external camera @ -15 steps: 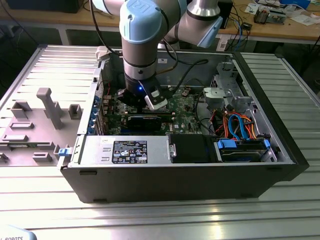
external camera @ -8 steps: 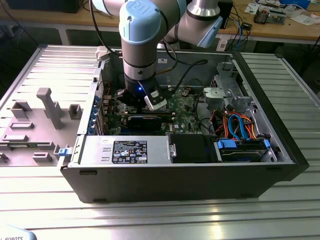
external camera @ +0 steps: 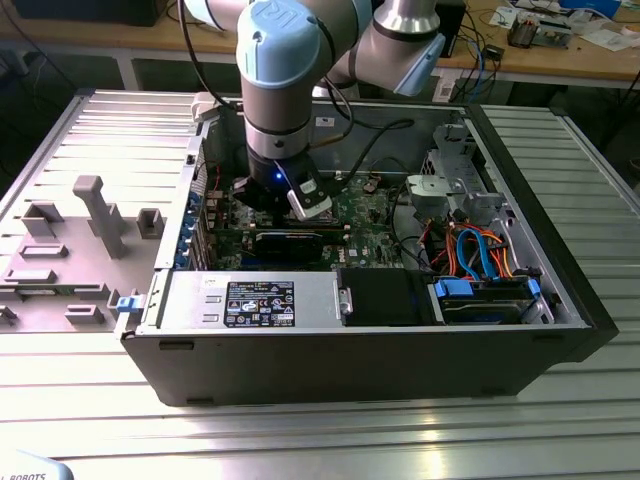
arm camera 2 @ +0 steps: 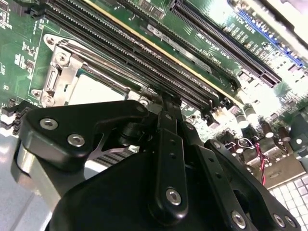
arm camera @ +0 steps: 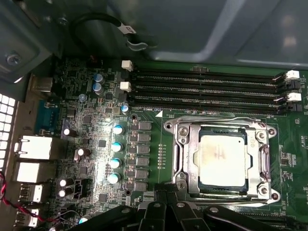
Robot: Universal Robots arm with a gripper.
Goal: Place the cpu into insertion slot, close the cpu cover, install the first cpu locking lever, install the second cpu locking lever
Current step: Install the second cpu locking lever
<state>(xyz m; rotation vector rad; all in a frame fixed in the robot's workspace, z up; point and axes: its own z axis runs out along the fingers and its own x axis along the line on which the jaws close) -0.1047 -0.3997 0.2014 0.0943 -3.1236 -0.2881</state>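
Gripper: I see my gripper [arm camera: 166, 198] low over the motherboard [arm camera: 96, 139]; its black fingertips [arm camera 2: 166, 103] meet, gripping nothing visible.
Cpu: the cpu [arm camera: 222, 156] sits flat in its socket, just beyond the fingertips, at about one o'clock from them in the first wrist view.
Cpu cover: the cpu cover [arm camera: 262, 159] lies closed, framing the chip.
Memory slots: the memory slots [arm camera: 207, 91] run farther out, at twelve o'clock from the socket.
Case: in the exterior view, the arm [external camera: 285, 90] reaches down into the open computer case [external camera: 540, 230].

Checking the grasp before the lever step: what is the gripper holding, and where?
Nothing: the gripper sits at the edge of the cpu cover, fingertips together.
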